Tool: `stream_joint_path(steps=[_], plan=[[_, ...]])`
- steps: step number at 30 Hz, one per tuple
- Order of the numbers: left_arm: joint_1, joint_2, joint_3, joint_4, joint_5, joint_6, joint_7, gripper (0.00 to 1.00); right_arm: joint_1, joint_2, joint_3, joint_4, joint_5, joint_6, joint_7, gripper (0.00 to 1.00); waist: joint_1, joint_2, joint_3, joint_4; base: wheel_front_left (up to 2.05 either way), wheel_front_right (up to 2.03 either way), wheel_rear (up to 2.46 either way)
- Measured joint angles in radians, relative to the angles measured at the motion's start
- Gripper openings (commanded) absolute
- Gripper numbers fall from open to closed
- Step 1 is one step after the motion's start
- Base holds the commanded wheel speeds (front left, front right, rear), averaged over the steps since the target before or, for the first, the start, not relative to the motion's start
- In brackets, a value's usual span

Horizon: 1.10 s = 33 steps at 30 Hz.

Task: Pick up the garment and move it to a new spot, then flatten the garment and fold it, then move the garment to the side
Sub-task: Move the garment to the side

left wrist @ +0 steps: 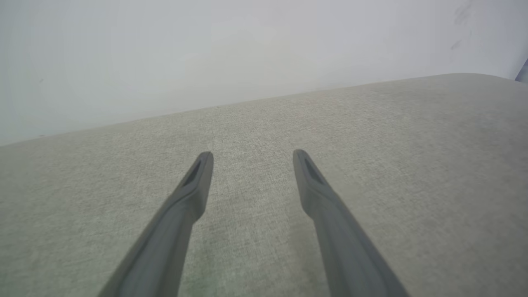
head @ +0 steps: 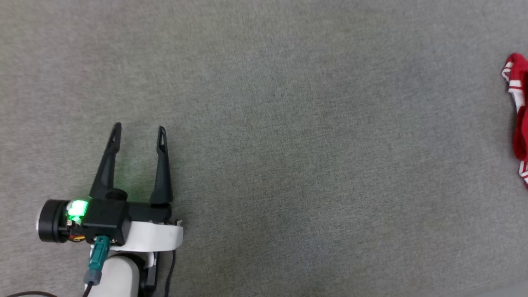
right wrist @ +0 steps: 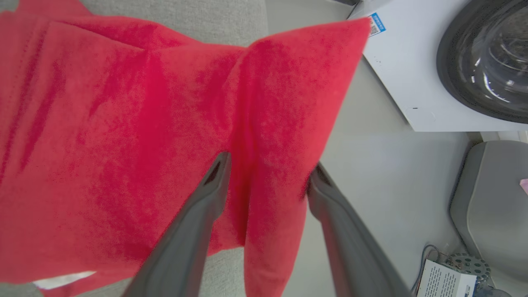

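The garment (head: 518, 119), bright red with red-and-white striped trim, lies bunched at the far right edge of the grey cloth-covered table (head: 288, 123). In the right wrist view the garment (right wrist: 123, 123) spreads as a wide red sheet, and one corner hangs past the table's edge. My right gripper (right wrist: 268, 169) has its fingers spread apart, with a loose red fold lying between them. My left gripper (head: 139, 132) stands open over bare cloth at the lower left, far from the garment. The left wrist view shows the left gripper (left wrist: 252, 159) with nothing between its fingers.
A white washing machine (right wrist: 453, 62) with a dark round door stands beyond the table's edge. Beside it are a grey bin (right wrist: 491, 206) and a small box with cables (right wrist: 445, 280) on the pale floor. A white wall (left wrist: 206, 62) rises behind the table.
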Motion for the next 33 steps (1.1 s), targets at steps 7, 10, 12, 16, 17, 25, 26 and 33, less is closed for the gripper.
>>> stream_joint_path(steps=[7, 10, 12, 16, 17, 25, 26, 33], plan=[[0.056, -0.026, 0.000, 0.022, -0.018, 0.010, 0.000, 1.00, 0.004, 0.010, -0.084, -0.001, -0.173, 0.000, -0.203, 1.00, -0.0001, 0.0000, -0.121, 0.022, 0.00, 0.00, 0.00], [0.083, -0.035, 0.006, 0.028, -0.026, 0.018, 0.000, 1.00, 0.001, 0.036, -0.160, -0.029, -0.272, 0.000, -0.341, 1.00, -0.0001, 0.0000, -0.176, 0.038, 0.00, 0.00, 0.00], [0.103, -0.043, 0.012, 0.032, -0.029, 0.019, 0.000, 1.00, 0.002, 0.079, -0.214, -0.054, -0.336, 0.000, -0.425, 1.00, -0.0002, 0.0000, -0.210, 0.050, 0.00, 0.00, 0.00], [0.138, -0.053, 0.019, 0.043, -0.034, 0.019, 0.000, 1.00, 0.026, 0.196, -0.303, -0.123, -0.428, 0.000, -0.552, 1.00, -0.0002, 0.0000, -0.272, 0.079, 0.00, 0.00, 0.00], [0.146, -0.054, 0.020, 0.045, -0.035, 0.019, 0.000, 1.00, 0.040, 0.227, -0.320, -0.143, -0.448, 0.000, -0.582, 1.00, -0.0002, 0.0000, -0.286, 0.087, 0.00, 0.00, 0.00], [0.196, -0.066, 0.024, 0.070, -0.035, 0.018, 0.000, 1.00, 0.179, 0.480, -0.383, -0.311, -0.506, 0.000, -0.692, 1.00, -0.0002, 0.0000, -0.379, 0.158, 0.00, 0.00, 0.00], [0.200, -0.067, 0.024, 0.073, -0.035, 0.017, 0.000, 1.00, 0.204, 0.514, -0.386, -0.332, -0.507, 0.000, -0.696, 1.00, -0.0001, 0.0000, -0.388, 0.166, 0.00, 0.00, 0.00], [0.227, -0.078, 0.018, 0.089, -0.036, 0.011, 0.000, 1.00, 0.426, 0.713, -0.376, -0.436, -0.488, 0.000, -0.706, 1.00, -0.0002, 0.0000, -0.441, 0.214, 0.00, 0.00, 0.00]])
